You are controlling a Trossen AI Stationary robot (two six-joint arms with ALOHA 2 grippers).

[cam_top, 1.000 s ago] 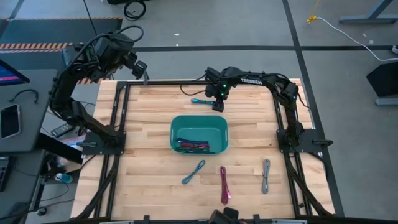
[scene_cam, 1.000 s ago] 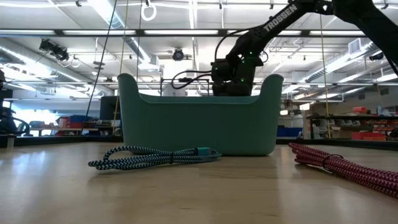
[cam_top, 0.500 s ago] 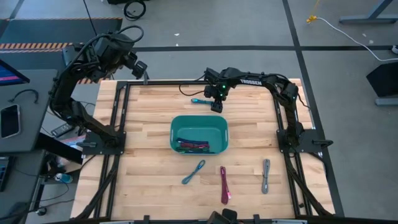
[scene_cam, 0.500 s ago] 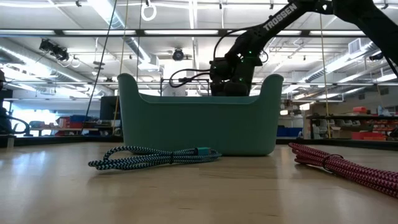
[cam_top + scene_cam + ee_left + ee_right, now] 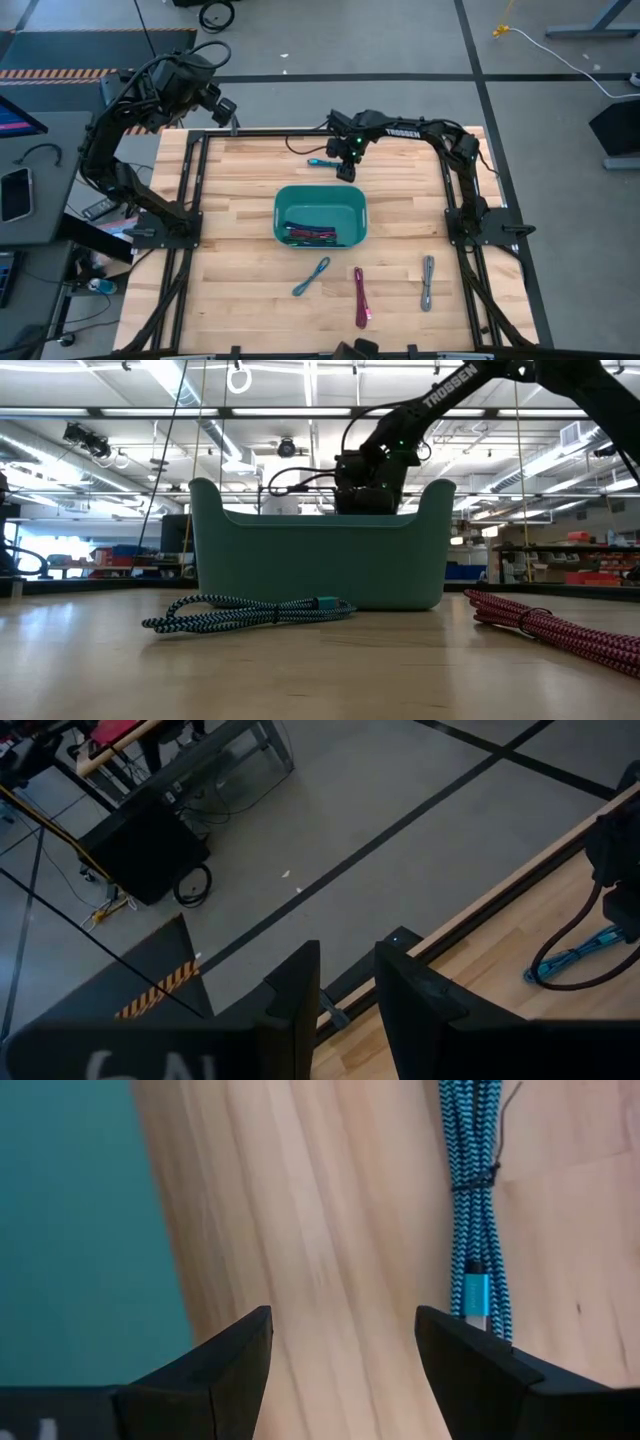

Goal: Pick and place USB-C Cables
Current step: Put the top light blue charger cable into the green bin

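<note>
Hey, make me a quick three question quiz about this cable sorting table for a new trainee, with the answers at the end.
1. True or false: the right gripper is open and holds nothing.
2. How many cables lie loose on the table in front of the teal bin, on the side away from the cyan cable?
3. Which arm is parked off the table's far left corner: A) left, B) right?

Key:
1. True; it hangs over bare wood between bin and cyan cable.
2. Three: blue cable, magenta cable, grey cable.
3. A; the left gripper looks out over the floor.

Four loose cables point(image 5: 361, 296), one teal bin point(image 5: 320, 193)
</note>
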